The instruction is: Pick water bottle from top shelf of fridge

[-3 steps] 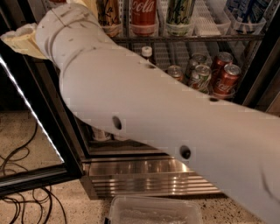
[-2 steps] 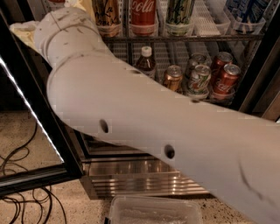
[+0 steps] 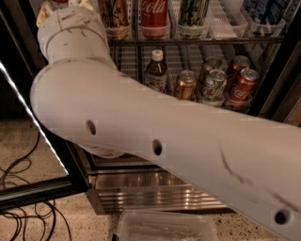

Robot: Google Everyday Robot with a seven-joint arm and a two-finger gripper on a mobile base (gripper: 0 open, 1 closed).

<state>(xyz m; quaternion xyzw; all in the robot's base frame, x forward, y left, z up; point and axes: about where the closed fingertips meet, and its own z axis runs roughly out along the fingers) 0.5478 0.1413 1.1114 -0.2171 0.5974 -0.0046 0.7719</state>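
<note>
The robot's white arm (image 3: pixel 164 141) is stretching across the view from 4 o'clock up to 11 o'clock, covering much of the open fridge (image 3: pixel 284 56). The pincer (image 3: pixel 44 12) is sitting at the very top edge at 11 o'clock, in front of the left end of the top shelf (image 3: pixel 188 41). Only a tan sliver of it is showing, so I cannot tell whether it is apart, together or clamped on anything.

The water bottle is not showing in this view, so I cannot tell its place.

On the top shelf, three tall cans are standing side by side at 12 o'clock: a tan can (image 3: pixel 116 19), a red cola can (image 3: pixel 154 19) and a green and white can (image 3: pixel 193 16). White slotted dividers (image 3: pixel 222 21) are lying just to their 3 o'clock side. A clear bin of blue-labelled packs (image 3: pixel 263 16) is sitting at 1 o'clock.

On the rack below, a brown bottle (image 3: pixel 156 73) with a white cap is standing upright. At its 3 o'clock side a gold can (image 3: pixel 185 84), a green-marked can (image 3: pixel 214 85) and a red can (image 3: pixel 244 84) are crowding close together, with more cans behind them.

The ribbed steel base (image 3: pixel 155 195) is showing under the arm at 6 o'clock. The glass door (image 3: pixel 28 193) is hanging open at 8 o'clock, with dark cables (image 3: pixel 19 188) lying on the speckled floor behind it. A clear plastic tub (image 3: pixel 164 228) is sitting at the bottom edge.
</note>
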